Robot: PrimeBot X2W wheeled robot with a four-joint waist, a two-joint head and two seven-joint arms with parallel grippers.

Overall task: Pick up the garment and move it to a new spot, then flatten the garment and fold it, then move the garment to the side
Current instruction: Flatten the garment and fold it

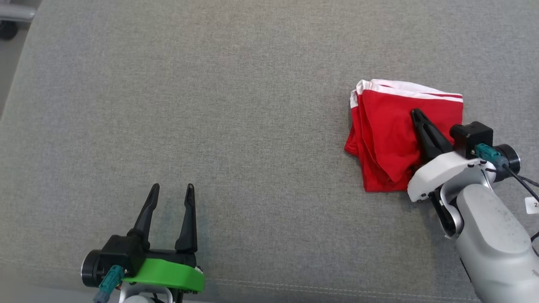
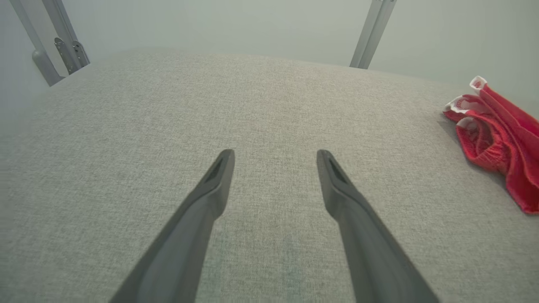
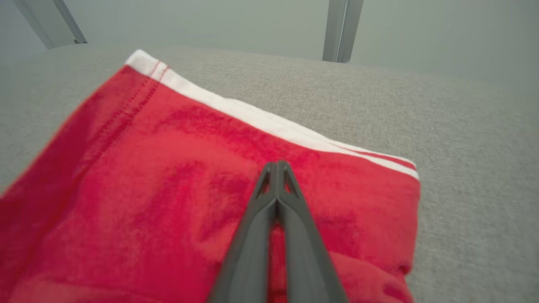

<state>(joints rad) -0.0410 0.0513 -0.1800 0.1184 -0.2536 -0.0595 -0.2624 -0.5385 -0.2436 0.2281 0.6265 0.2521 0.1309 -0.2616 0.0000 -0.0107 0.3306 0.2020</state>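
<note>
Fingers of the right gripper are pressed together along their whole length, tips touching. They lie low over a folded red garment that rests on a grey fabric surface. The closed tips point at the middle of the top layer. A white waistband runs across just beyond the tips, and several loose folded edges are stacked to the left of the fingers. It cannot be told whether the tips rest on the cloth or hang just above it, nor whether any cloth is pinched between them.

The left gripper has its fingers spread wide with nothing between them. It is over bare grey surface, and the garment is well apart from it, off to the right of its fingers.

The garment looks already folded into a compact stack, so the step in hand is probably the last one, moving it to the side. To do this well, the right gripper should carry every layer along together. If it slides the stack, the flat length of the fingers should press down rather than the tips alone, and the motion should be slow and low. The loose edges left of the fingers look likeliest to drag and splay open. A pinch would need to take in all the layers, not only the top one.
</note>
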